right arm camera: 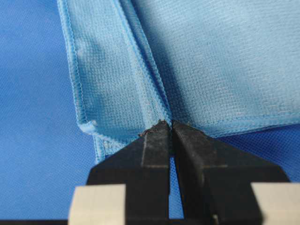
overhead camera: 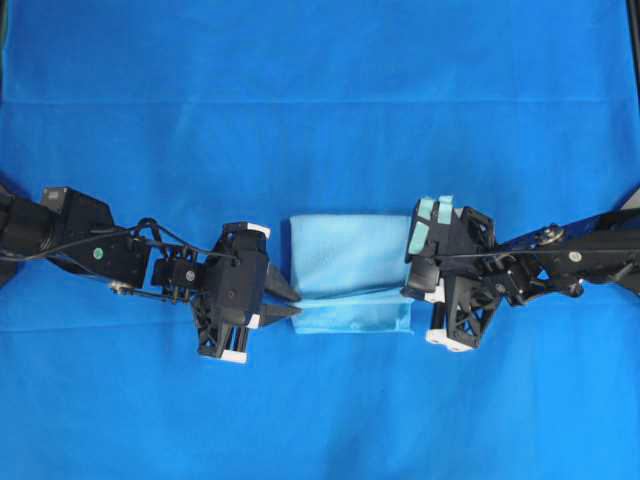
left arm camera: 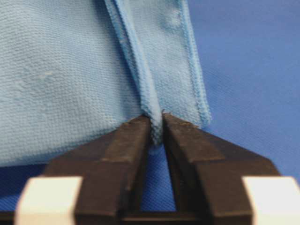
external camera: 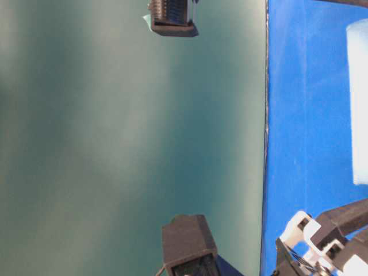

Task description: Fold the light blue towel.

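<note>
Between the two grippers, the light blue towel [overhead camera: 345,268] lies lengthwise on the deep blue cloth [overhead camera: 320,90]; left gripper [left arm camera: 157,129] loosely pinches its folded hem, right gripper [right arm camera: 169,129] clamps the opposite end.

We saw bright, even light from above, with soft shadows under both arms on the royal-blue cloth [overhead camera: 320,90]. The table-level view lay sideways, its wall mottled and near parts blurred. Only the left wrist view blurred close up; the light blue towel [left arm camera: 70,79] weave stayed sharper.
</note>
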Action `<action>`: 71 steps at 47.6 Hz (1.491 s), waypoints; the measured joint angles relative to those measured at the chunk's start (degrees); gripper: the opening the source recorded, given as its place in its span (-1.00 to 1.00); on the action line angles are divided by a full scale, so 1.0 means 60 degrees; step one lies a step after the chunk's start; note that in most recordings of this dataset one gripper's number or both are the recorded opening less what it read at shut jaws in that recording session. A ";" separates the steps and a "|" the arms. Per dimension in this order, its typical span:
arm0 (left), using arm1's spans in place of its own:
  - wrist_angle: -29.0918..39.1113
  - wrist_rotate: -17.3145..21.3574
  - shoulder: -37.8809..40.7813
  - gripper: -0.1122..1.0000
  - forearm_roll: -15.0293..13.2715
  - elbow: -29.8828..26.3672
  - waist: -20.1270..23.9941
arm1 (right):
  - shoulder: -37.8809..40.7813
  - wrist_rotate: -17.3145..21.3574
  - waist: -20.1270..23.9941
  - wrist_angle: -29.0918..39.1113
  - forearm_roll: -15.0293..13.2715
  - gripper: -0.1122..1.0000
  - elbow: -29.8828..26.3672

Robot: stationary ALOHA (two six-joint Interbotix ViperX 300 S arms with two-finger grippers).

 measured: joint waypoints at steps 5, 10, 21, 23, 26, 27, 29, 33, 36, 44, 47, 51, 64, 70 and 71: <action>0.0015 0.0000 0.0000 -0.05 0.0000 0.0000 0.0000 | 0.0015 0.0000 -0.0015 -0.0029 0.0015 -0.73 0.0000; 0.0015 0.0000 0.0000 0.26 0.0000 0.0000 0.0000 | 0.0015 -0.0015 0.0015 -0.0059 0.0000 -0.60 -0.0029; 0.0103 0.0015 -0.0146 0.23 0.0000 0.0000 0.0000 | -0.0103 -0.0073 0.0264 0.0176 -0.0073 0.33 -0.0308; 0.0176 0.0015 -0.0278 0.23 0.0000 0.0000 0.0000 | -0.0234 -0.0103 0.0337 0.0308 -0.0117 0.26 -0.0352; 0.0352 0.0029 -0.0586 0.23 0.0000 0.0015 0.0000 | -0.0557 -0.0103 0.0425 0.0615 -0.0161 0.19 -0.0396; 0.0425 0.0029 -0.0703 0.23 0.0000 0.0015 0.0000 | -0.0674 -0.0103 0.0439 0.0718 -0.0161 0.18 -0.0410; 0.0615 0.0029 -0.0937 0.23 0.0000 0.0029 0.0000 | -0.0923 -0.0117 0.0483 0.0967 -0.0190 0.19 -0.0439; 0.1113 0.0044 -0.1567 0.23 0.0000 0.0059 0.0000 | -0.1538 -0.0103 0.0542 0.1582 -0.0249 0.20 -0.0454; 0.1479 0.0044 -0.2036 0.23 0.0000 0.0059 0.0000 | -0.1934 -0.0103 0.0571 0.1963 -0.0308 0.20 -0.0469; 0.2183 0.0117 -0.3340 0.23 0.0000 0.0205 0.0000 | -0.3105 -0.0103 0.0615 0.2915 -0.0615 0.20 -0.0425; 0.2256 0.0117 -0.3765 0.23 0.0000 0.0366 0.0000 | -0.3516 -0.0088 0.0615 0.3091 -0.0732 0.20 -0.0322; 0.2285 0.0117 -0.4380 0.23 0.0000 0.0674 0.0000 | -0.4014 -0.0088 0.0615 0.3179 -0.0923 0.20 -0.0088; 0.2124 0.0146 -0.6885 0.23 0.0000 0.2036 0.0044 | -0.5874 -0.0029 0.0615 0.3208 -0.1890 0.20 0.0776; 0.2109 0.0161 -0.8232 0.23 0.0000 0.2783 0.0205 | -0.6768 0.0029 0.0615 0.3208 -0.2505 0.20 0.1216; 0.2109 0.0146 -0.8467 0.23 0.0000 0.2886 0.0220 | -0.6899 0.0029 0.0615 0.3193 -0.2607 0.20 0.1274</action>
